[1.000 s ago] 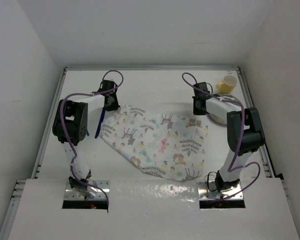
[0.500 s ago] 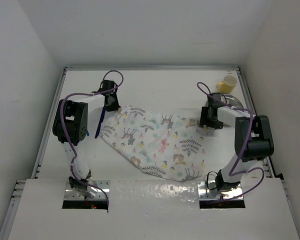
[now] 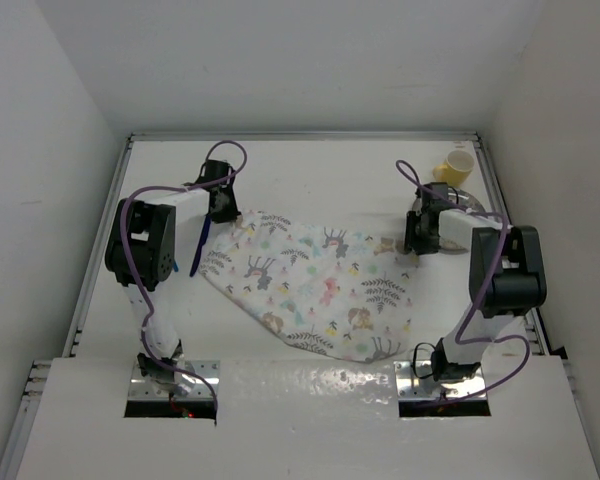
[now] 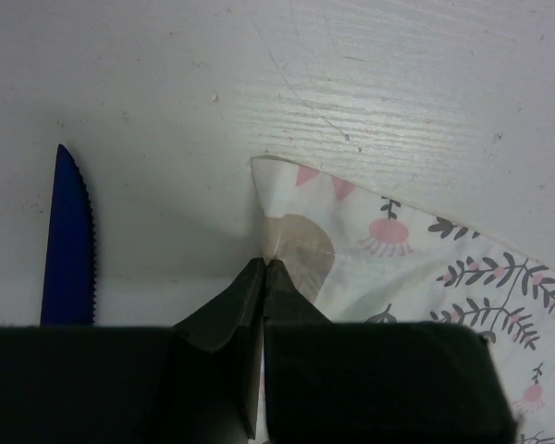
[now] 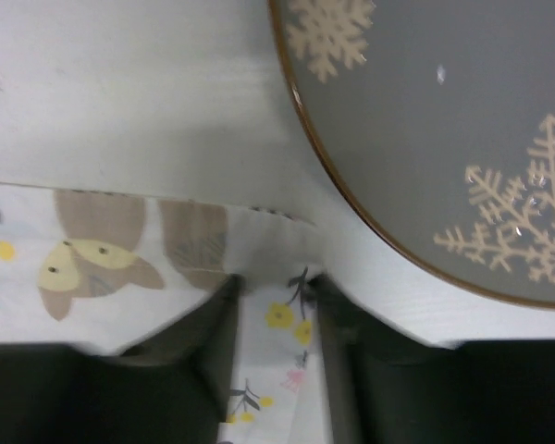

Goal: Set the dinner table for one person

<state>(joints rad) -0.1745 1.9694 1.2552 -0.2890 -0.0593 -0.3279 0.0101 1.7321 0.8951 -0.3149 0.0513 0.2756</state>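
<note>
The bench [image 3: 310, 170] fills the middle of the overhead view, a plain white top with metal rails along its edges. A printed cloth [image 3: 320, 285] lies spread across its centre, slightly skewed.

At the cloth's upper left corner, the left pincer [image 4: 264, 268] is closed, its two tips pinching that corner, which puckers into a small crease. A blue serrated knife [image 4: 67, 240] lies flat on the bench at the left of the wrist view, apart from the cloth.

At the cloth's upper right edge, the right pincer [image 5: 273, 282] has its fingers apart, with a strip of the cloth's edge between them. A grey plate [image 5: 444, 139] with pale snowflakes sits just beyond, in the upper right of that view. A yellow cup [image 3: 456, 167] stands near the bench's upper right corner.
</note>
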